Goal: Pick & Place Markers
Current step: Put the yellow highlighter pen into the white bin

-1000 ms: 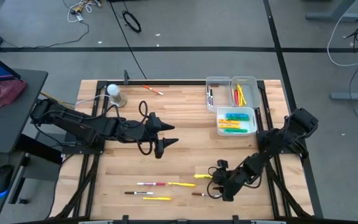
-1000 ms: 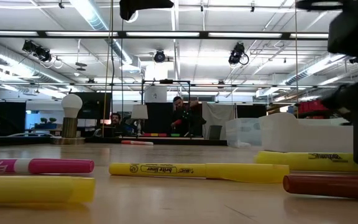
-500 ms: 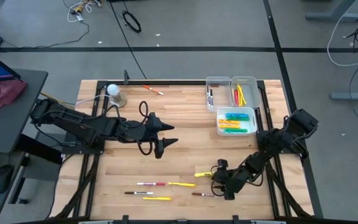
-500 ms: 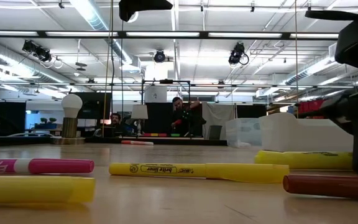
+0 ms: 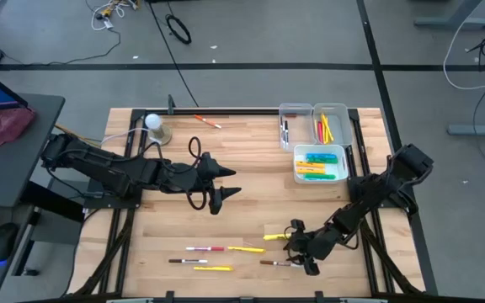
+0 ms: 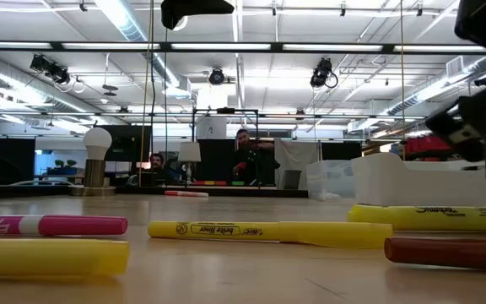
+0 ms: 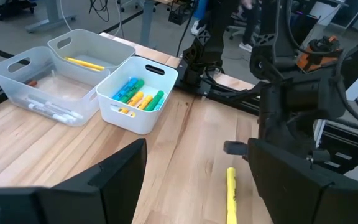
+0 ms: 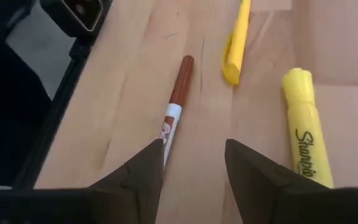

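Observation:
Markers lie loose on the wooden table near its front edge. A brown-capped white marker (image 8: 176, 99) and a thick yellow highlighter (image 8: 306, 137) lie on either side of my right gripper (image 8: 194, 152), which is open and slants down over bare wood. A thin yellow marker (image 8: 237, 43) lies beyond it. Further left lie a red-and-white marker (image 5: 205, 249) and more thin yellow ones (image 5: 247, 249). One red marker (image 5: 207, 122) lies at the far edge. My left gripper (image 5: 226, 181) hangs open above the table's middle. My right gripper has one fingertip (image 8: 157, 149) right beside the white barrel end (image 8: 166, 132) of the brown-capped marker, which lies flat on the table. I cannot tell whether the fingertip touches it.
Three clear bins (image 5: 320, 164) stand at the far right: one with green and yellow highlighters, one with thin yellow and red markers (image 5: 325, 128), one with dark-capped markers (image 5: 285, 130). A white ball on a grey base (image 5: 155, 126) stands at the far left.
My right gripper has tipped further down and edged toward the near edge, close to the brown-capped marker. The markers lie where they were.

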`<state>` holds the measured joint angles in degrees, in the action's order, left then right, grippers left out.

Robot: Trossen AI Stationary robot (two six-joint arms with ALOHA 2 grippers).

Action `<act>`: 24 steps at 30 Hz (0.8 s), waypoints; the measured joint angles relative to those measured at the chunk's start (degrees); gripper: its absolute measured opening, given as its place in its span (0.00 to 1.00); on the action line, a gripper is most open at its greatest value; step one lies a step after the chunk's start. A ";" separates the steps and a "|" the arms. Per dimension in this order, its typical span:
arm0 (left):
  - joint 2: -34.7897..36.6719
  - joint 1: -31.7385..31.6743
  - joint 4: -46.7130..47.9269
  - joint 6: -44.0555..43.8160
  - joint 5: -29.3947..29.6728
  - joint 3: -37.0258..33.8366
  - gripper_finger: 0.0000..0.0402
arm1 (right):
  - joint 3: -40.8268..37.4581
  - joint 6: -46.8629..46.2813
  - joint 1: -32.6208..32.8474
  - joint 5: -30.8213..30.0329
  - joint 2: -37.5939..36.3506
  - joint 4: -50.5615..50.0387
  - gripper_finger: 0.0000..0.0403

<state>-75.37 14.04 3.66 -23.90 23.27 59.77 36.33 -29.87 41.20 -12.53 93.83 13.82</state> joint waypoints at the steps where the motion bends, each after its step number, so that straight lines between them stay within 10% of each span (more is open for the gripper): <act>1: 0.00 0.00 -0.01 0.00 0.00 0.00 0.70 | 0.17 0.50 0.03 -0.12 -0.41 -0.33 0.43; 15: 0.00 -0.15 0.04 0.07 0.00 0.00 0.70 | -0.20 2.84 -3.62 -6.37 -0.42 0.02 0.61; 24: 0.00 -0.15 0.15 0.04 0.00 0.00 0.70 | -3.85 -0.37 -4.53 -6.33 3.40 0.84 0.51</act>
<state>-75.37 13.89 3.81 -23.86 23.27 59.77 32.48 -30.24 36.67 -18.86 97.24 14.66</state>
